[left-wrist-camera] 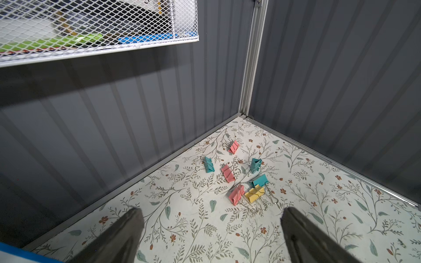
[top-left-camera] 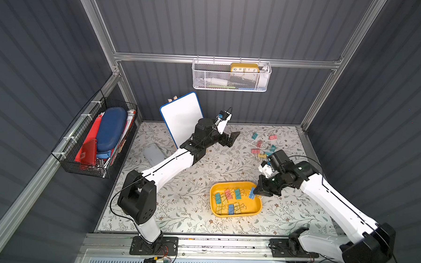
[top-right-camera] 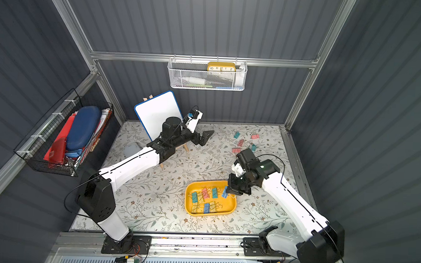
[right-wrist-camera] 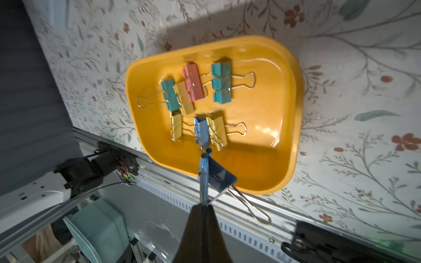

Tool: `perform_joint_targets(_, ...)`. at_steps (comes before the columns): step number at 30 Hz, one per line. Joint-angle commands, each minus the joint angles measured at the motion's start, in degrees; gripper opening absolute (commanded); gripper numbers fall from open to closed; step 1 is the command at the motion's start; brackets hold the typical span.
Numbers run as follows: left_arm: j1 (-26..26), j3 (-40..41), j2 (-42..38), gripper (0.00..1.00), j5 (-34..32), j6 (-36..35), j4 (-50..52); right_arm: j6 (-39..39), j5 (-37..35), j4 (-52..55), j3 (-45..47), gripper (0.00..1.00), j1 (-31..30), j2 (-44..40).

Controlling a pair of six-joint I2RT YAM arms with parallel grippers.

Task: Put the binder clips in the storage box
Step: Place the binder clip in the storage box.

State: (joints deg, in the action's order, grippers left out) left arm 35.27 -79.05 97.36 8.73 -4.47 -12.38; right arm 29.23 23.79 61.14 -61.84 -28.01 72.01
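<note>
Right claw [right-wrist-camera: 204,206] is pinched tight on the blue clip [right-wrist-camera: 215,176]. It only has hold of one wire handle, so the body dangles just past the tips with the other handle sticking out sideways.

The storage box [right-wrist-camera: 293,109] sits directly below and ahead of the tips. In a top view the blue clip [top-left-camera: 252,193] hangs over the end of the box nearest the claw, right by the rim and not over the middle. The box's long axis runs roughly away from the tips, as far as I can judge. I reckon nudging forward a touch before letting go beats dropping here, otherwise it could catch the rim and bounce out. Seven binder clips [right-wrist-camera: 196,84] already lie in there, further ahead of the tips.

Left claw [left-wrist-camera: 209,214] is spread wide and holding nothing. The loose clips [left-wrist-camera: 227,173] lie on the table straight ahead of it, near the back corner. So the left arm is the nearer one for those, and the right arm for the box.
</note>
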Motion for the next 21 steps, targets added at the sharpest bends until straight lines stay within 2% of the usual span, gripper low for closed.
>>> perform_joint_targets(1,0.1,1.0,-0.7,0.99,-1.1,0.1,-0.9,-3.5,-4.6,4.3,-1.9,0.00,-2.8,4.6)
perform_joint_targets(9,0.0,0.9,-0.1,0.99,-0.8,0.3,-1.0,-3.0,-8.0,-1.9,-3.2,0.00,-7.8,15.0)
perform_joint_targets(21,0.1,0.9,-0.1,1.00,-1.1,0.4,-1.1,-4.2,-8.0,-6.2,-0.5,0.00,-11.2,18.8)
